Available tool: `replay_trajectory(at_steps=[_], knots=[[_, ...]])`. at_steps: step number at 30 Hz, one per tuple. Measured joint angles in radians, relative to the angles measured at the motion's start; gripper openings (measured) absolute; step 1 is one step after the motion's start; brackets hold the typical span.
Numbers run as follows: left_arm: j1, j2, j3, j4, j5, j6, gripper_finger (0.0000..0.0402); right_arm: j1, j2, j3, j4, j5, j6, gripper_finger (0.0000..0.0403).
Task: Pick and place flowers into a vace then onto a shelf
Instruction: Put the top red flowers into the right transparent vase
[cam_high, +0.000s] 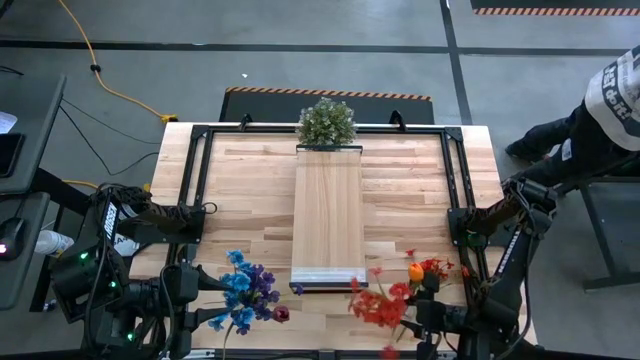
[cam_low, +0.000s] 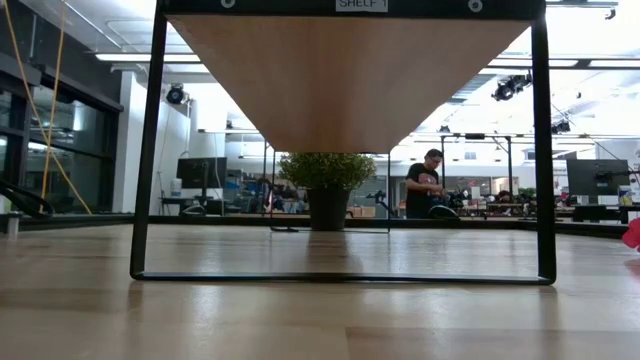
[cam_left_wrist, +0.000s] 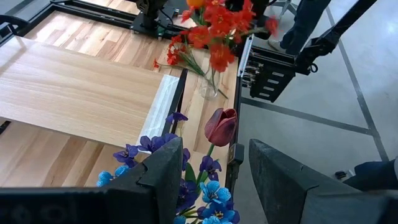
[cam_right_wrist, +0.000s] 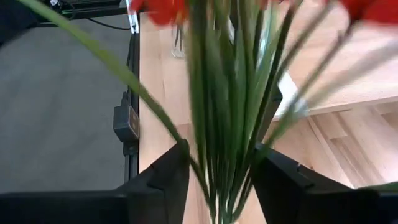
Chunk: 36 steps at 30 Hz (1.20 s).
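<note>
Left gripper (cam_left_wrist: 208, 180): sitting at the near left corner of the table, fingers partly closed, with the blue and purple flowers (cam_high: 243, 292) and one dark red tulip (cam_left_wrist: 221, 126) poking up between them. Pretty sure it is holding them, the stems are gripped in the gap.

Right gripper (cam_right_wrist: 217, 180): at the near right corner, a thick bundle of green stems (cam_right_wrist: 227, 124) running down between the fingers. Can't tell if it's actually squeezing them or just around them.

Red and orange flowers (cam_high: 392, 295): bunched by the right gripper, just off the near end of the shelf (cam_high: 328, 215).

Vase: the left wrist view is showing a small clear glass vase (cam_left_wrist: 209, 87) under the red bunch, standing on the table beside the shelf's pale end edge.

Handling guess: these look light, floppy and top-heavy, so grabbing low on the stems seems smarter than near the blooms. Glass vase looks slippery and tippy.

Views: overhead is giving the whole layout, including the bushy plant (cam_high: 326, 122) at the far end. Low view is only seeing the shelf underside, plant pot and a person (cam_low: 424, 186) way back in the room, no flowers really.
</note>
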<state>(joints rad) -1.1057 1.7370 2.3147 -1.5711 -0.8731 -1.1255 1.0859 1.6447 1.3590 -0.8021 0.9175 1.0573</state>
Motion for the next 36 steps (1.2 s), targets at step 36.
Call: replay_trajectory(at_steps=[36], knots=[[0.000,0.000,0.000,0.000,0.000,0.032,0.0216,0.030,-0.005,0.000,0.065,-0.179,0.087,0.0147]])
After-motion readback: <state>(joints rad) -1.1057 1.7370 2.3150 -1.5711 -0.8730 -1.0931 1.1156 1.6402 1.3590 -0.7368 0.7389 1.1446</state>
